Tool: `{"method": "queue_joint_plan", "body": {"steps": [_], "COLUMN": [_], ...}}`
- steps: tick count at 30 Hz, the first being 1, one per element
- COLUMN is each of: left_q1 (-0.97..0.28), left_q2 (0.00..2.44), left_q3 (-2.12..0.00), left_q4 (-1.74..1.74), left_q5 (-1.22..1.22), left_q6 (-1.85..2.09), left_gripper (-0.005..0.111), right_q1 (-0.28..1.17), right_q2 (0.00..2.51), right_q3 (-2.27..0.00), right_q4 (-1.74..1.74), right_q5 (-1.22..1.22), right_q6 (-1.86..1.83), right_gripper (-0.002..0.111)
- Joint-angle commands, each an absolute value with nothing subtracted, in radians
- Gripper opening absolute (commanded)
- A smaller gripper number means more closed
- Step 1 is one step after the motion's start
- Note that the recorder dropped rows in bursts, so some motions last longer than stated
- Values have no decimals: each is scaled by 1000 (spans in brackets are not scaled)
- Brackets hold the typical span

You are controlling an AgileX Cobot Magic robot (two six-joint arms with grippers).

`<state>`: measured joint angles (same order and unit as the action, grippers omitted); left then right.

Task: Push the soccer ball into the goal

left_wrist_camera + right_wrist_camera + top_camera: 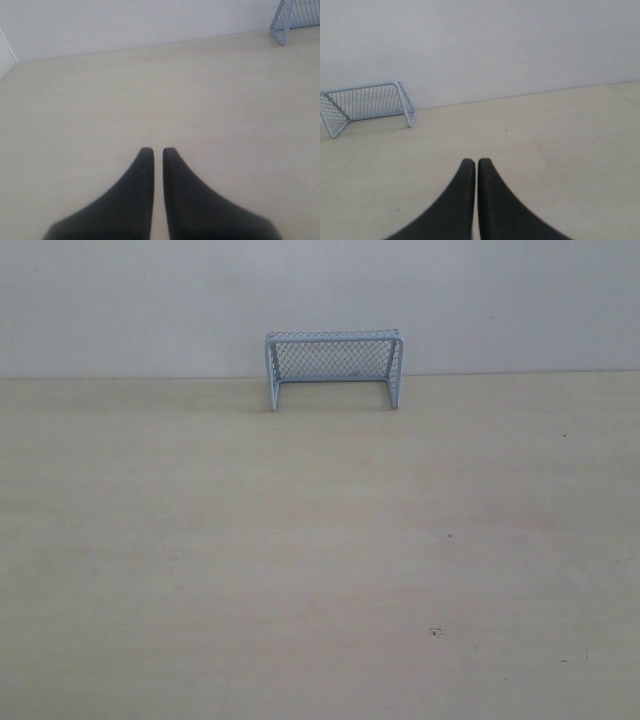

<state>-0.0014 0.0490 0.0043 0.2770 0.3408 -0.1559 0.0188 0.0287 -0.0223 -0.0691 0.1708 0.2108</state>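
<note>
In the exterior view, the light blue-grey mesh goal (333, 368) stands at the far edge of the pale wooden table (320, 570), its mouth facing us to take a roll. We see no soccer ball anywhere. In the left wrist view, our left gripper (157, 150) is pinched nearly closed and empty, probably to push. In the right wrist view, the right gripper (477, 161) is likewise, and nothing blocks the goal.
</note>
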Motion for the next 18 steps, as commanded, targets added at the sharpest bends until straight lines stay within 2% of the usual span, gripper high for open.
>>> {"method": "queue_joint_plan", "body": {"steps": [1, 13, 18], "left_q1": [-9, -9, -9], "left_q2": [54, 54, 54], "left_q3": [0, 0, 0], "left_q4": [277, 277, 277], "left_q5": [337, 337, 337], "left_q6": [-165, -165, -165], "left_gripper": [6, 6, 6], "right_q1": [9, 9, 9], "right_q2": [19, 0, 0], "right_q3": [0, 0, 0], "right_q4": [-55, -55, -57], "right_q5": [158, 333, 335], "right_q6": [204, 199, 146], "right_gripper": [0, 0, 0]}}
